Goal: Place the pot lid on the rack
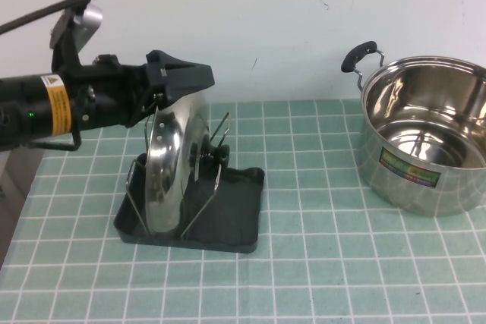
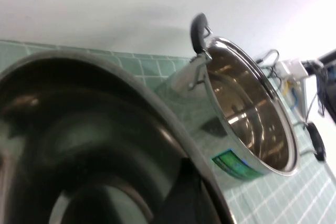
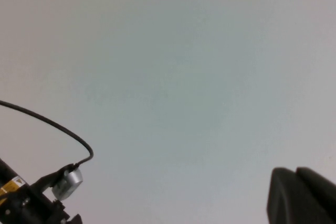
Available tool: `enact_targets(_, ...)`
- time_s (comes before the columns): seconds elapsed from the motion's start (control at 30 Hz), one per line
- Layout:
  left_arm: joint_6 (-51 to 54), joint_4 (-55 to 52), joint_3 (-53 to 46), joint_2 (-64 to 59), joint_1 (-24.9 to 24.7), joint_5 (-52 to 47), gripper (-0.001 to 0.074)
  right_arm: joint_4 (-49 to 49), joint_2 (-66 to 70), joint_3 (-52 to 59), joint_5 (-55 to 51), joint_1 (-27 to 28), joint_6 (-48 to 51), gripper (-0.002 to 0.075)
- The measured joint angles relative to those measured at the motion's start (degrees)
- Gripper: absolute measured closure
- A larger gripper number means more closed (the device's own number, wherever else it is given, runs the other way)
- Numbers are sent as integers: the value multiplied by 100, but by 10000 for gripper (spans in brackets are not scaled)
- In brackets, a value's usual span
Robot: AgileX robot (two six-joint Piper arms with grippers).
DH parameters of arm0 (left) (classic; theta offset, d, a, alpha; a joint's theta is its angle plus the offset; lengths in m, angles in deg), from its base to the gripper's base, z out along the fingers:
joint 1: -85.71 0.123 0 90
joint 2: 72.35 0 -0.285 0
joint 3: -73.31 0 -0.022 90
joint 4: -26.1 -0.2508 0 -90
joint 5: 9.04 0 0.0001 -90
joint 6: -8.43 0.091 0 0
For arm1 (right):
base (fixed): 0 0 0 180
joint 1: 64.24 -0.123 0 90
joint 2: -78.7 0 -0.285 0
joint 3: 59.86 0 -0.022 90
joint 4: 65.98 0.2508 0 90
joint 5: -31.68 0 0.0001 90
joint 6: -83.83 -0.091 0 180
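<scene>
My left gripper (image 1: 178,81) sits right at the top edge of the pot lid (image 1: 171,165), black fingers spread apart and straddling the rim, not squeezing it. The lid is a shiny domed steel disc standing on edge in the rack (image 1: 228,218), a dark grey rectangular plastic tray, with thin wire holders leaning against both faces. Its black knob (image 1: 206,155) points toward the steel pot (image 1: 425,134), which stands well apart from the rack on the green tiled mat (image 1: 319,278), black handle up, coloured label on its wall. My left wrist camera gives me the lid's curved rim (image 2: 105,103) up close and the pot's polished inside (image 2: 247,114). The right gripper (image 3: 302,195) shows only as a dark tip against blank wall, pressed together.
</scene>
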Motion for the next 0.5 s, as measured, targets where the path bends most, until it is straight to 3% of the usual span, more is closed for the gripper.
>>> enact_targets(0.27, -285, -1185, 1131, -10, 93, 623, 156, -305, 0, -85, -469, 0, 668, 727)
enact_targets(0.37, -368, -1300, 1704, -10, 154, 812, 280, -455, 0, -341, -1567, 0, 848, 727)
enact_targets(0.5, -262, -1338, 2307, 27, 217, 745, 524, -829, 0, -574, -2438, 0, 929, 727)
